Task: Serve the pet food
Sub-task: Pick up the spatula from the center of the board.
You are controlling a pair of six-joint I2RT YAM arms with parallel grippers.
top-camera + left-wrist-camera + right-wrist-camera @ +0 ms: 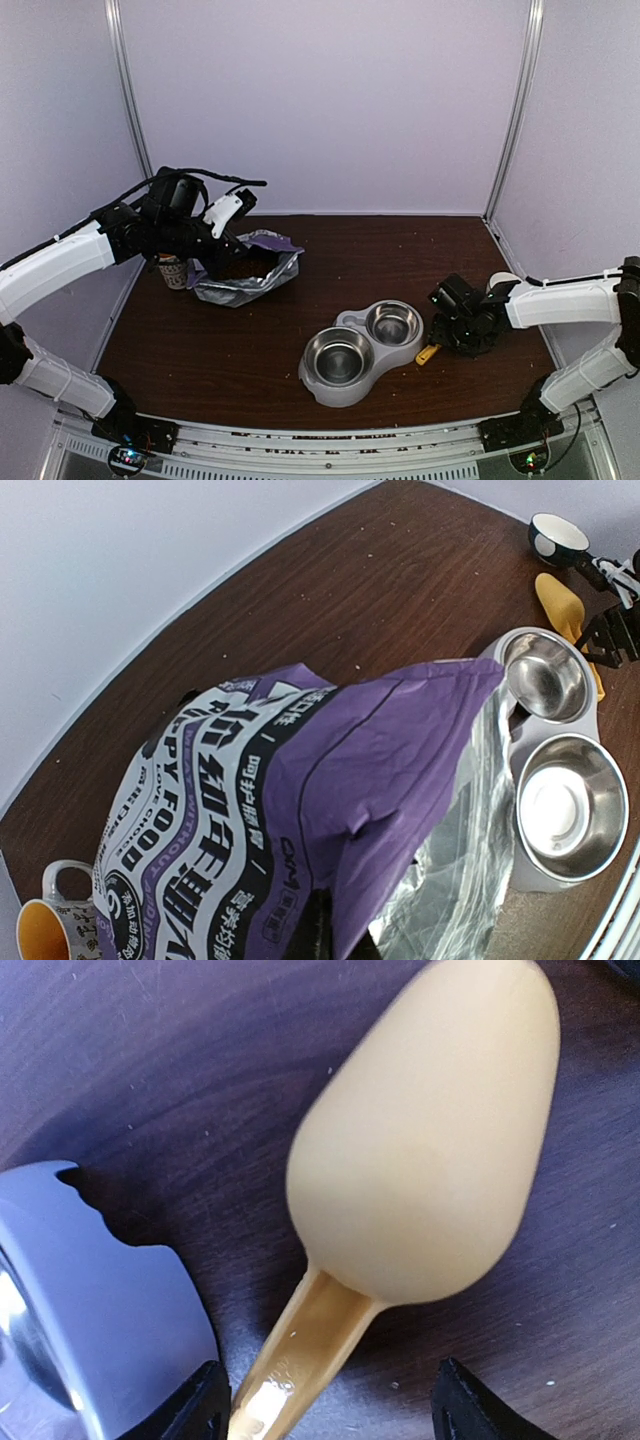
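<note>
**Serving barely begun.** On the dark brown wooden table [200, 350], a grey plastic 2-bowl feeder with steel cups [330, 393] — both cups bare and shining, not 1 pellet in either.

Brown pet food in sight in the top view, inside the purple-and-white foil-lined "PUPPY FOOD" bag [300, 810], sagging open at rear left beside a white patterned mug with a yellow inside [55, 910].

At the bag's rear left rim, the left gripper [215, 266] — cannot tell whether clamped on the foil or only close to it, with the fingers hidden from above and only their tips showing in the wrist view.

At front right, just beside the feeder, the right gripper [325, 1410]: spread wide, nothing held, black fingertips [195, 1405] either side of the handle of a yellow plastic teardrop-shaped scoop [430, 1130] lying on the wood.

Done, judging by the layout: both arms in position at bag and scoop. Left to do: closing on the handle, carrying the scoop to the bag, digging out kibble, tipping it into a cup.
</note>
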